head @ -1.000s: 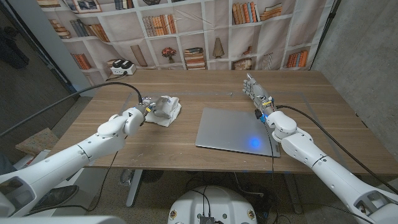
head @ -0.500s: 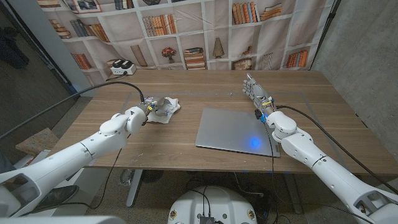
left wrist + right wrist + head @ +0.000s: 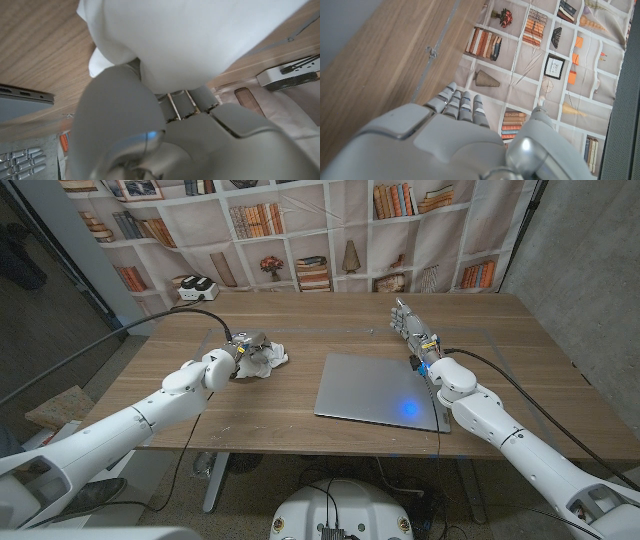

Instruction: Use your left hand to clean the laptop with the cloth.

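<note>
Gripping crumpled white cloth (image 3: 266, 357), left hand (image 3: 243, 352)

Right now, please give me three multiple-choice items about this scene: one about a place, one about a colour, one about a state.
1. Where does the cloth lie?
A. On the laptop lid
B. On the table, on the robot's left of the laptop
C. On the floor

2. What colour is the cloth?
A. White
B. Red
C. Black

3. How is the laptop?
A. Open
B. Standing on its edge
C. Closed, lying flat

Answers: 1 B, the head view shows it on the wood beside the laptop, in the left hand. 2 A, it looks white in both the head and left wrist views. 3 C, only the flat grey lid shows.
</note>
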Robot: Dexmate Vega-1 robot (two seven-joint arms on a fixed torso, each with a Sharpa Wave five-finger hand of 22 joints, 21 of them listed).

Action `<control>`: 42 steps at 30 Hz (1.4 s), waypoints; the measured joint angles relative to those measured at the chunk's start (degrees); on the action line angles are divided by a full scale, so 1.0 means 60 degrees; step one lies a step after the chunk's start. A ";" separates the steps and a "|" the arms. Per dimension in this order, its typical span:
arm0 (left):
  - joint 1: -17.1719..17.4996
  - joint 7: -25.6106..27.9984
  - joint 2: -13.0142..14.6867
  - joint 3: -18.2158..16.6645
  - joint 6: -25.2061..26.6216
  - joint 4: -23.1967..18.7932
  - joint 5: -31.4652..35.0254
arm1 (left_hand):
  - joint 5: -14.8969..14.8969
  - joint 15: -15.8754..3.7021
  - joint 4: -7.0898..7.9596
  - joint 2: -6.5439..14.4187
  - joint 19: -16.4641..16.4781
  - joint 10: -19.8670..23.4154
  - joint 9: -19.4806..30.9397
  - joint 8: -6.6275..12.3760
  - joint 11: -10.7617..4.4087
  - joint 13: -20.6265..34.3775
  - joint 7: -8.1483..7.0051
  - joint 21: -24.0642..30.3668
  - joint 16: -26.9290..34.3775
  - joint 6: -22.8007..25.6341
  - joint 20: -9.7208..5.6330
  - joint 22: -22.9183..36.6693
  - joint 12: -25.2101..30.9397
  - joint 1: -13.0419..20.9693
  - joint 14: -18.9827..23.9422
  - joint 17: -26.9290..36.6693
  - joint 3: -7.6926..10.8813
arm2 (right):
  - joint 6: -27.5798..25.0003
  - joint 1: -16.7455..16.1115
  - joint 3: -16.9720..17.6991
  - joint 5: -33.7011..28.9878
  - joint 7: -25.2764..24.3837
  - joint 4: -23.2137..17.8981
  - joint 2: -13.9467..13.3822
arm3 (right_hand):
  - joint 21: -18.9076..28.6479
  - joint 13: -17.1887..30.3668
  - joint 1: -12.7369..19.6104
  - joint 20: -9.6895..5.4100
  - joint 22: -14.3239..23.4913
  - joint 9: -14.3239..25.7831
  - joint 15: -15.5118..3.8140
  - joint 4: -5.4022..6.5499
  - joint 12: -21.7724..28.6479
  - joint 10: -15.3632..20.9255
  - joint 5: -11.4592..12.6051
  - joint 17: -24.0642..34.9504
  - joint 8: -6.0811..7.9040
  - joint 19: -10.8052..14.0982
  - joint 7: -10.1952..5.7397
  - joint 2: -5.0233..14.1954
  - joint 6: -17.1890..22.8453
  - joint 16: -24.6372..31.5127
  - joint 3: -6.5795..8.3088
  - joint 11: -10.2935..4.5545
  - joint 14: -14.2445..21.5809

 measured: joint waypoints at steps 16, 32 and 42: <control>0.0103 0.0507 0.0157 -0.0307 -0.0513 -0.0252 -0.0396 | -0.0031 -0.0135 0.0001 0.0114 0.0050 0.0048 -0.0033 0.0076 0.0057 0.0282 -0.0016 0.0001 0.0000 0.0083 0.0050 0.0000 -0.0004 0.0114 0.0170 0.0261 0.0080 | 0.0258 -0.0087 0.0086 0.0073 0.0063 0.0057 0.0003 | 0.0000 0.0000 0.0037 0.0000 0.0000 0.0000 -0.0044 -0.0066 0.0000 0.0035 0.0000 0.0000 -0.0048 0.0000 0.0000 0.0038 0.0000 0.0000 0.0012 -0.0035 0.0044; 0.0411 0.0269 0.0852 -0.0841 0.0128 -0.1501 -0.0087 | -0.0065 -0.0152 0.0000 0.0151 0.0049 0.0102 -0.0082 0.0204 0.0003 0.0613 -0.0034 0.0001 0.0045 0.0166 0.0050 0.0001 0.0073 0.0152 0.0254 0.0468 0.0077 | 0.0336 -0.0213 0.0164 0.0146 0.0092 -0.0016 -0.0057 | 0.0000 0.0000 0.0075 0.0000 0.0000 0.0000 -0.0027 -0.0065 0.0000 0.0035 0.0000 0.0000 -0.0048 0.0000 0.0001 0.0000 0.0000 0.0001 0.0012 -0.0035 0.0062; 0.0580 0.0455 0.1176 -0.1279 0.0143 -0.1973 0.0055 | -0.0067 -0.0153 0.0000 0.0151 0.0048 0.0108 -0.0122 0.0241 -0.0004 0.0835 -0.0034 0.0001 0.0045 0.0166 0.0051 0.0002 0.0075 0.0151 0.0255 0.0561 0.0076 | 0.0398 -0.0253 0.0184 0.0154 0.0123 -0.0043 -0.0078 | 0.0000 0.0000 0.0125 0.0000 0.0000 0.0000 -0.0028 -0.0105 0.0000 0.0034 0.0000 0.0001 -0.0048 0.0000 0.0001 0.0050 -0.0001 0.0001 0.0052 -0.0034 0.0062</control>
